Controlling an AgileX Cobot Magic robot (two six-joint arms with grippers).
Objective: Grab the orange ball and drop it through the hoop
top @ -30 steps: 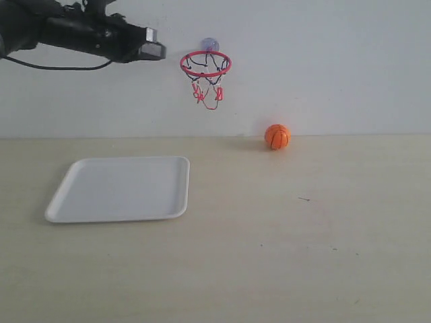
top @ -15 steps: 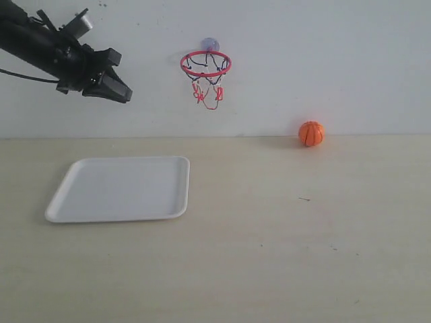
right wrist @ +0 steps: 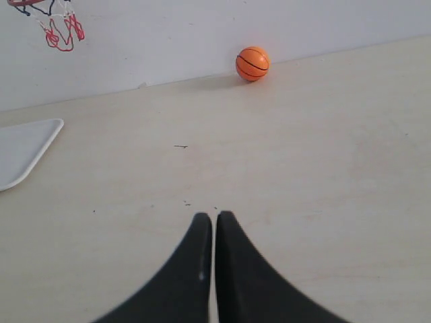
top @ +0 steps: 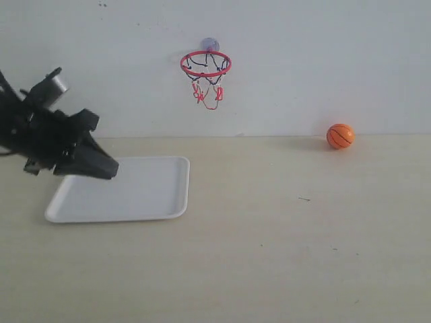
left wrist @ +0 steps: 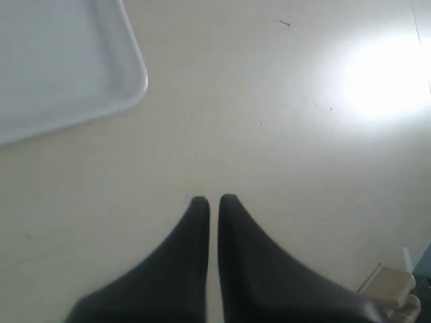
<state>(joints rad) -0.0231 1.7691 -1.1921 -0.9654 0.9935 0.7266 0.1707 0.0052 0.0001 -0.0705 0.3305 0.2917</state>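
Observation:
The orange ball (top: pixel 340 136) lies on the table against the back wall, at the right; it also shows in the right wrist view as the orange ball (right wrist: pixel 252 63), far ahead of the fingers. The hoop (top: pixel 205 65) hangs on the wall at centre top, red rim with its net dangling; only part of the hoop's net (right wrist: pixel 57 30) shows in the right wrist view. My left gripper (top: pixel 108 169) hovers shut and empty in front of the tray, far from the ball; its view shows the left gripper (left wrist: pixel 213 201) above bare table. My right gripper (right wrist: pixel 214 217) is shut and empty, out of the exterior view.
A white tray (top: pixel 161 195) lies on the table at the left, behind the left arm; its corner (left wrist: pixel 131 87) shows in the left wrist view and its edge (right wrist: pixel 37 145) in the right wrist view. A small dark speck (top: pixel 304 199) marks the tabletop.
The ball has rolled to the right along the wall. The left arm has swung down and leftward from beside the hoop to above the table in front of the tray.

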